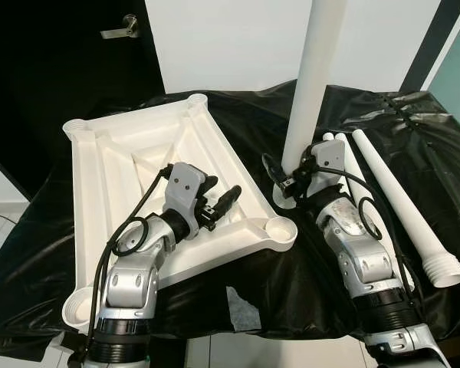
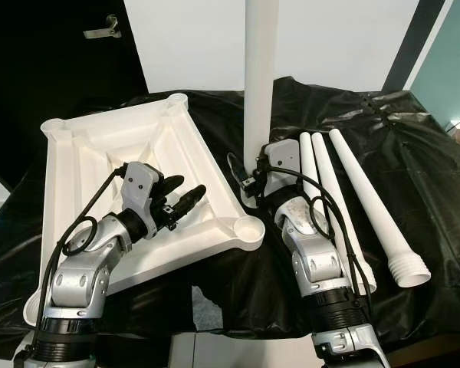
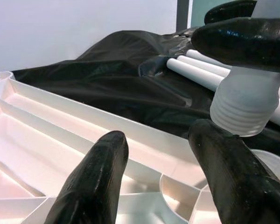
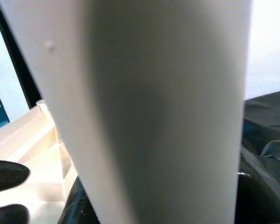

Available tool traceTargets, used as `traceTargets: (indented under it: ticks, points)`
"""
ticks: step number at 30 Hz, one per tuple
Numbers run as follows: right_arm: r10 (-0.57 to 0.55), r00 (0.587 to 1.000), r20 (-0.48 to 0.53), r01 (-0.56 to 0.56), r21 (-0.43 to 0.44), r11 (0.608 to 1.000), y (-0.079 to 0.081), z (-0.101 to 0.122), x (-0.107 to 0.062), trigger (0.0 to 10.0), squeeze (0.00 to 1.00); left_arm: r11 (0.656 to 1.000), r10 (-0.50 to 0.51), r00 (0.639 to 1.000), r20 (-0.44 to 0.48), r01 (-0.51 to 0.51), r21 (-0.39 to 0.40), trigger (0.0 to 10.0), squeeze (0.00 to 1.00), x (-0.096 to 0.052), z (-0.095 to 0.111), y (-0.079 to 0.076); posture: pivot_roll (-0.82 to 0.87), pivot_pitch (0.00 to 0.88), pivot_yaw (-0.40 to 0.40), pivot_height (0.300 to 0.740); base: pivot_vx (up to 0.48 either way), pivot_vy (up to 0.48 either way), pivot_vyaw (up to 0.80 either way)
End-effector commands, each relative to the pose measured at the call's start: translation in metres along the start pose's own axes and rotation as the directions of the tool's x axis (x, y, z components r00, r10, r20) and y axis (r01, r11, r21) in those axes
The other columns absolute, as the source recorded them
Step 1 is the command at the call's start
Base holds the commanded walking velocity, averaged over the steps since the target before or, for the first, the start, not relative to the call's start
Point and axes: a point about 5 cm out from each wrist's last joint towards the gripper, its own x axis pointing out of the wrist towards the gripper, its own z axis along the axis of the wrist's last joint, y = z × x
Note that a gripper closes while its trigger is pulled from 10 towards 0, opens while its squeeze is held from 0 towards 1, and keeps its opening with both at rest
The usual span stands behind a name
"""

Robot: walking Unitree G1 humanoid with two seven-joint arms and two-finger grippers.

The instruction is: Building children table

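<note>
Here, right gripper (image 2: 249, 175) clamping upright leg (image 2: 260, 77)

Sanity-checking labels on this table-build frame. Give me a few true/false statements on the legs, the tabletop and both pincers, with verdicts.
1. The right pincer holds a white plastic table leg upright. True.
2. That leg's threaded end is already screwed into the corner socket of the upside-down white plastic tabletop. False: it hangs just above and beside the socket.
3. Three more white legs lie on the black plastic sheet on the robot's right. True.
4. The left pincer grips a leg. False: it is open, holding nothing, over the tabletop.
5. The tabletop lies with its ribbed underside up. True.
</note>
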Motion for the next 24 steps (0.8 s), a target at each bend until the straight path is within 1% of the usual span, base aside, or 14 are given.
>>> traceTargets:
  ticks: [1,4,7,8,9,10,11,12,14,16,18,19,22,24]
  points:
    - [0.022,0.999,0.029,-0.022,0.016,1.000,0.007,0.004,-0.001,10.0,0.00,0.998,-0.066,0.998,0.022,0.066,0.020,10.0,0.00,-0.003,0.002,-0.004,0.02,0.000,0.035,0.740,0.000,0.000,0.00]
    - [0.021,0.999,0.026,-0.022,0.036,0.999,0.011,0.002,-0.005,10.0,0.00,0.997,-0.080,0.996,0.033,0.079,0.019,10.0,0.00,-0.004,0.002,-0.005,0.02,0.000,0.037,0.740,0.000,0.000,0.00]
    - [-0.001,1.000,0.014,0.000,0.111,0.994,0.016,-0.003,-0.015,10.0,0.00,0.990,-0.140,0.989,0.039,0.139,0.020,10.0,0.00,-0.009,-0.002,-0.013,0.01,0.000,0.030,0.740,0.000,0.000,0.00]
    - [-0.001,1.000,0.014,0.000,0.111,0.994,0.016,-0.003,-0.015,10.0,0.00,0.990,-0.140,0.989,0.039,0.139,0.020,10.0,0.00,-0.009,-0.002,-0.013,0.01,0.000,0.030,0.740,0.000,0.000,0.00]
    - [-0.013,1.000,0.012,0.011,0.170,0.985,0.018,-0.005,-0.020,10.0,0.00,0.986,-0.166,0.985,0.046,0.166,0.010,10.0,0.00,-0.010,-0.002,-0.016,0.02,0.000,0.026,0.740,0.000,0.000,0.00]
    - [-0.013,1.000,0.012,0.011,0.170,0.985,0.018,-0.005,-0.020,10.0,0.00,0.986,-0.166,0.985,0.046,0.166,0.010,10.0,0.00,-0.010,-0.002,-0.016,0.02,0.000,0.026,0.740,0.000,0.000,0.00]
    - [-0.016,1.000,0.007,0.014,0.219,0.976,0.019,-0.007,-0.025,10.0,0.00,0.985,-0.174,0.983,0.057,0.174,0.005,10.0,0.00,-0.011,-0.002,-0.019,0.02,0.000,0.021,0.740,0.000,0.000,0.00]
    - [-0.023,1.000,-0.009,0.024,0.260,0.965,0.020,-0.012,-0.033,10.0,0.00,0.984,-0.178,0.981,0.074,0.180,-0.015,10.0,0.00,-0.011,-0.002,-0.021,0.02,0.000,0.021,0.740,0.000,0.000,0.00]
    - [-0.038,0.998,-0.043,0.049,0.298,0.953,0.019,-0.022,-0.044,10.0,0.00,0.982,-0.181,0.980,0.087,0.184,-0.032,10.0,0.00,-0.010,-0.002,-0.023,0.01,0.000,0.021,0.740,0.000,0.000,0.00]
    - [-0.047,0.997,-0.065,0.065,0.304,0.951,0.017,-0.028,-0.048,10.0,0.00,0.982,-0.183,0.979,0.087,0.186,-0.029,10.0,0.00,-0.010,-0.002,-0.024,0.01,0.000,0.021,0.740,0.000,0.000,0.00]
    - [-0.092,0.988,-0.128,0.129,0.327,0.936,0.010,-0.043,-0.055,10.0,0.00,0.982,-0.184,0.979,0.082,0.187,-0.024,10.0,0.00,-0.010,-0.003,-0.025,0.01,0.000,0.023,0.740,0.000,0.000,0.00]
    - [-0.110,0.982,-0.152,0.156,0.334,0.930,0.006,-0.048,-0.056,10.0,0.00,0.983,-0.180,0.980,0.084,0.183,-0.021,10.0,0.00,-0.010,-0.003,-0.025,0.01,0.000,0.025,0.740,0.000,0.000,0.00]
    - [-0.110,0.982,-0.152,0.156,0.334,0.930,0.006,-0.048,-0.056,10.0,0.00,0.983,-0.180,0.980,0.084,0.183,-0.021,10.0,0.00,-0.010,-0.003,-0.025,0.01,0.000,0.025,0.740,0.000,0.000,0.00]
    - [-0.124,0.978,-0.167,0.175,0.341,0.924,-0.001,-0.051,-0.047,10.0,0.00,0.984,-0.176,0.981,0.084,0.178,-0.022,10.0,0.00,-0.009,-0.004,-0.024,0.00,0.000,0.032,0.740,0.000,0.000,0.00]
